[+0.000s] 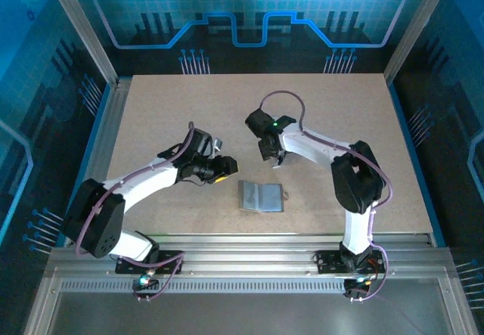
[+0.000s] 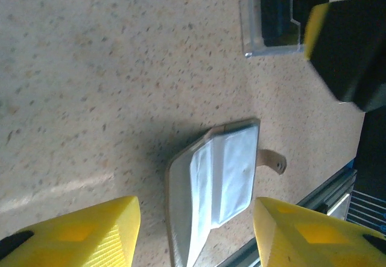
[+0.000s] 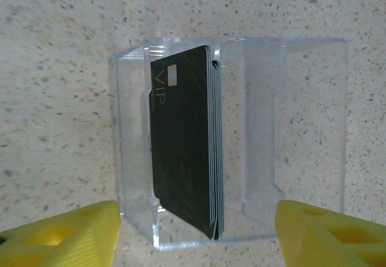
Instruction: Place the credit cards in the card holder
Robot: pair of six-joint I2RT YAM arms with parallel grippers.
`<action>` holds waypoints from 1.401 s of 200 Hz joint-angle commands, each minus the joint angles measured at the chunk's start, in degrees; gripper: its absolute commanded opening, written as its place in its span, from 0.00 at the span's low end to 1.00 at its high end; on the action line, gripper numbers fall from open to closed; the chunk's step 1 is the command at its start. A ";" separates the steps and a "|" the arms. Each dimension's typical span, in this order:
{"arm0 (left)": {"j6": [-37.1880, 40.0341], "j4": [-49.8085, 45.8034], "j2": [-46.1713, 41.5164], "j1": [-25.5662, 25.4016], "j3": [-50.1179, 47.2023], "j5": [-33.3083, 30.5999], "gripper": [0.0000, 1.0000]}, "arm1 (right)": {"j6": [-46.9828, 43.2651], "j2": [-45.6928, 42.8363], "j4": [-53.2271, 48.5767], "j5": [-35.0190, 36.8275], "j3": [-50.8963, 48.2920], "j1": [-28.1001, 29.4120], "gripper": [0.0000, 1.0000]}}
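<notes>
- The thin black plastic credit cards (image 3: pixel 184 140) stand on edge as a little stack inside a see-through square plastic clear box (image 3: pixel 301 128). The front one reads "VIP" in pale letters running sideways, with a small chip-looking patch beside it. There's finer print on it too, but it's way too faint to read.
- The stack leans against the left side of the box; the right half is bare.
- The flat grey-silver folding card holder (image 1: pixel 261 196) lies opened out like a book on the speckled beige counter (image 1: pixel 340 108), near the front edge and between the two arms. A small strap tab sticks out of its right side. No logo I can make out on it.
- The box sits further back on the counter, well apart from the holder.
- The right hand (image 3: pixel 198 219) hangs above the box, yellow fingers spread wide and gripping nothing.
- The left hand (image 2: pixel 196 219) hovers to the back left of the holder, also spread apart and empty.
</notes>
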 commanded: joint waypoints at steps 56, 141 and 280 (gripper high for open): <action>-2.52 3.17 9.28 -0.44 6.51 3.14 0.53 | -2.77 7.07 -2.81 4.62 5.91 -1.35 0.62; -2.86 4.77 9.61 -0.52 5.32 3.67 0.53 | -4.34 4.21 -1.90 -0.92 6.34 -4.25 0.61; -3.48 5.73 9.13 -0.70 3.41 3.49 0.53 | -4.87 8.35 -1.37 5.57 6.68 -4.08 0.53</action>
